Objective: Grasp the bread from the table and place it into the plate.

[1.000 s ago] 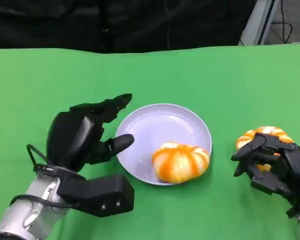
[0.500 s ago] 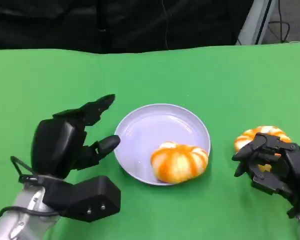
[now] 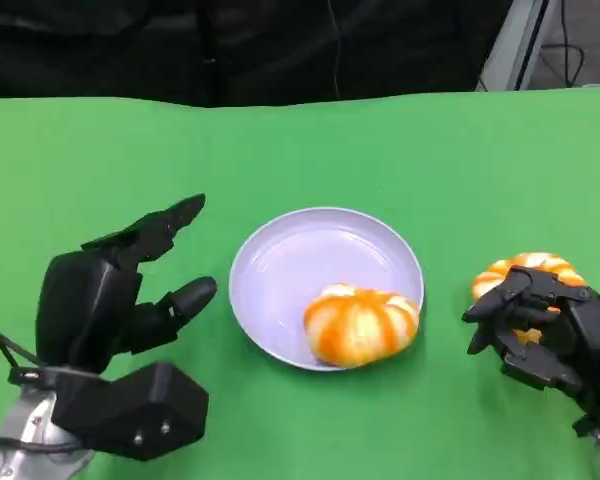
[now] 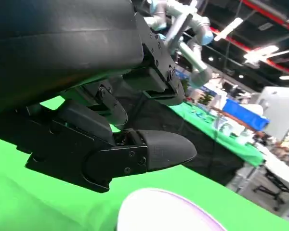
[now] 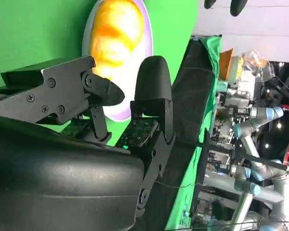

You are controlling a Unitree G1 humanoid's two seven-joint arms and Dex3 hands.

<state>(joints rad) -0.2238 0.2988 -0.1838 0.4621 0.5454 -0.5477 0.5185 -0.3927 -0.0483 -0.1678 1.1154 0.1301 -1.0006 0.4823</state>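
The left hand point(image 3: 120, 290), glossy black plastic, hangs left of the plate point(image 3: 290, 262) with fingers spread, holding nothing. The right hand point(image 3: 545, 335) curls over a second ridged bun point(image 3: 525, 270) right of the plate; whether it grips it is unclear. A round orange-and-white bread point(image 3: 362, 323) sits in the smooth pale plate on the green tabletop point(image 3: 380, 150).

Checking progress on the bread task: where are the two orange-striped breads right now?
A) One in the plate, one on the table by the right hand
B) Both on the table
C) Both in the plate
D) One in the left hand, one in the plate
A: one bread lies in the plate; the other bread sits on the green table at the right hand.
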